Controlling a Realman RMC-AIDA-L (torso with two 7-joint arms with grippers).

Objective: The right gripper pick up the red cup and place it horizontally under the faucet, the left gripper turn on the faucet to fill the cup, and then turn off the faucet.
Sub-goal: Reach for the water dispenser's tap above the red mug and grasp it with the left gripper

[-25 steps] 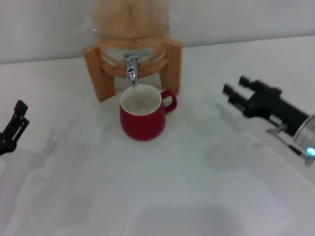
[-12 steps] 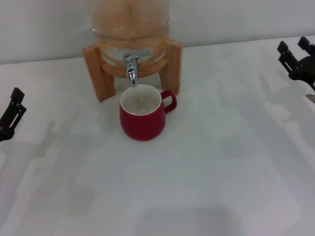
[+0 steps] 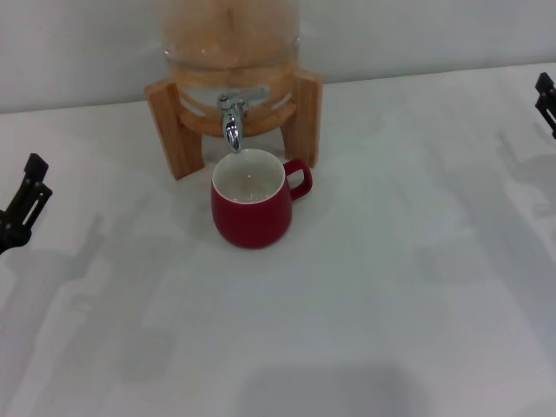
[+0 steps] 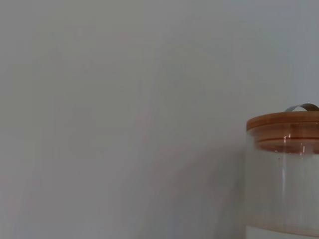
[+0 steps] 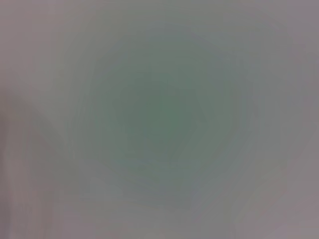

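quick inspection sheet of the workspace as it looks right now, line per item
surface: white table, bare apart from the dispenser and cup
red cup: upright on the table, under the faucet spout, handle toward the robot's right, held by nothing
faucet: chrome, on the glass dispenser in a wooden stand; no stream seen
clutter: nothing seen
left gripper: at the head view's left edge, away from the faucet
right gripper: only a tip at the head view's right edge, far from the cup
cables: nothing seen
surroundings: plain light wall behind; the left wrist view shows the dispenser's wooden lid
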